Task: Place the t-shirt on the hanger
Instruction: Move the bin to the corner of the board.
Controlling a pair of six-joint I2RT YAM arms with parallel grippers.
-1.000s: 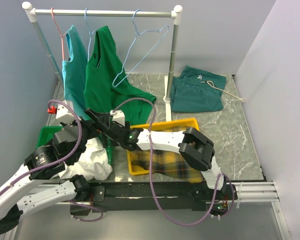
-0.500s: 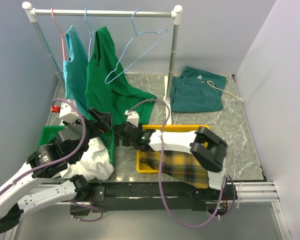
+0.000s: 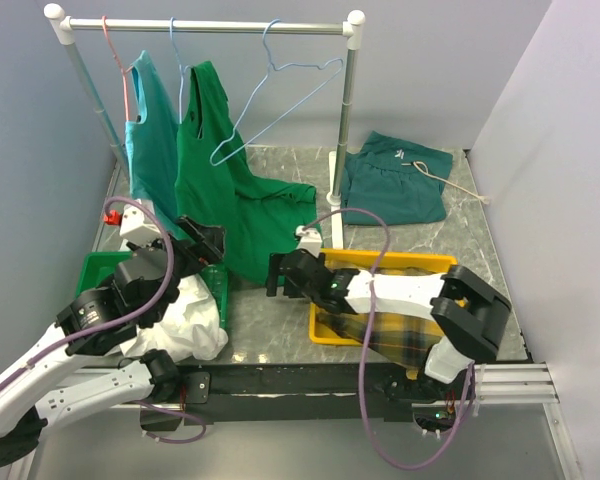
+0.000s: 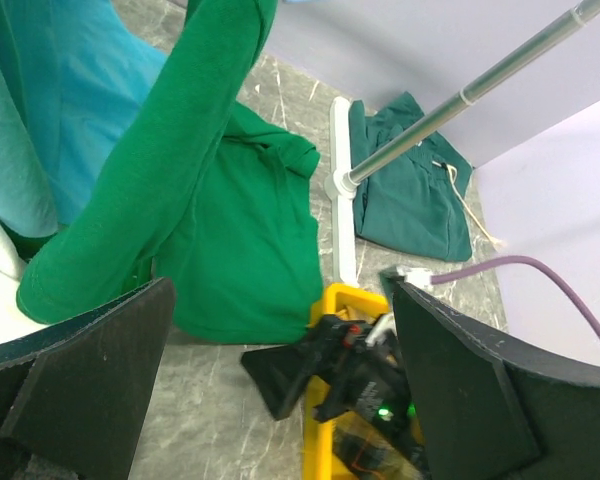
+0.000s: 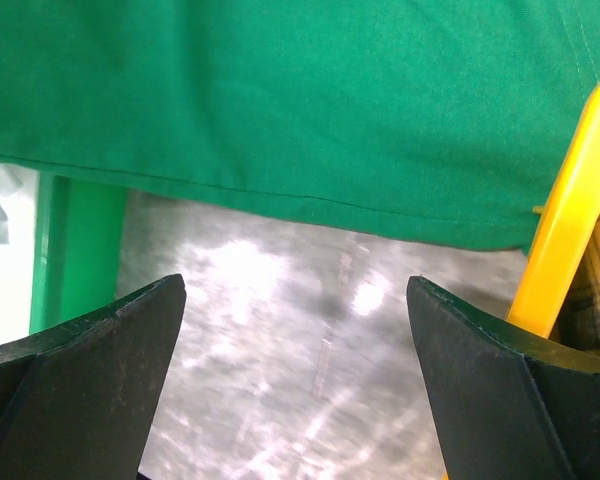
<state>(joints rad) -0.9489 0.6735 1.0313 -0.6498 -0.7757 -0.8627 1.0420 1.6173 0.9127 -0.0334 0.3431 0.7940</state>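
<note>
The white t-shirt (image 3: pixel 185 318) lies bunched in a green bin (image 3: pixel 92 268) at the front left. The bare light-blue hanger (image 3: pixel 275 114) hangs tilted on the rack rail (image 3: pixel 210 26), to the right of the green shirt (image 3: pixel 230 205). My left gripper (image 3: pixel 208 248) (image 4: pixel 280 290) is open and empty above the bin's right edge, beside the green shirt's hem. My right gripper (image 3: pixel 273 275) (image 5: pixel 295 285) is open and empty low over the marble table (image 5: pixel 310 370), between the green bin (image 5: pixel 75 250) and a yellow bin (image 5: pixel 570 220). It also shows in the left wrist view as the right gripper (image 4: pixel 280 370).
A teal shirt (image 3: pixel 148 140) hangs on a pink-red hanger (image 3: pixel 123 70) at the rack's left. The yellow bin (image 3: pixel 380 262) holds plaid cloth. A folded dark green garment (image 3: pixel 395 190) lies at the back right, past the rack post (image 3: pixel 342 130). Walls close in on both sides.
My right arm has drawn back to the right, and the yellow bin has shifted right with it. The bare hanger has swung a little. My left gripper has stayed by the green shirt.
</note>
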